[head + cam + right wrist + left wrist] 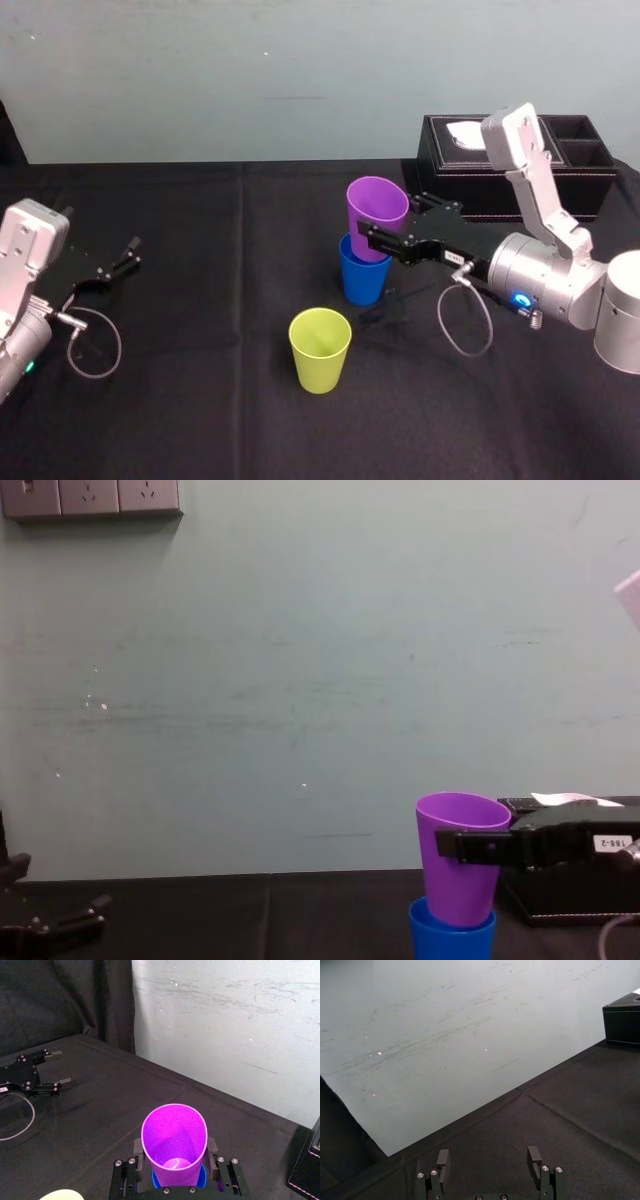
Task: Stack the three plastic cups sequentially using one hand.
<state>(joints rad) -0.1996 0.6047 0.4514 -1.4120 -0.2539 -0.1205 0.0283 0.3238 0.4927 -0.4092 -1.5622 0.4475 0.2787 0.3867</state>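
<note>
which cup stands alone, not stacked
The yellow-green cup, apart; the purple cup sits in the blue cup, held by the right gripper. The left gripper is parked.

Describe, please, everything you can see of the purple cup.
The purple cup is a small, smooth, tapered tumbler that looks like plastic. Its mouth faces up and it is empty. It stands about upright, with its base pushed into the mouth of the blue cup and most of its body above that rim. The right hand grips it, one finger on each side. The left hand rests open, far to the left.
</note>
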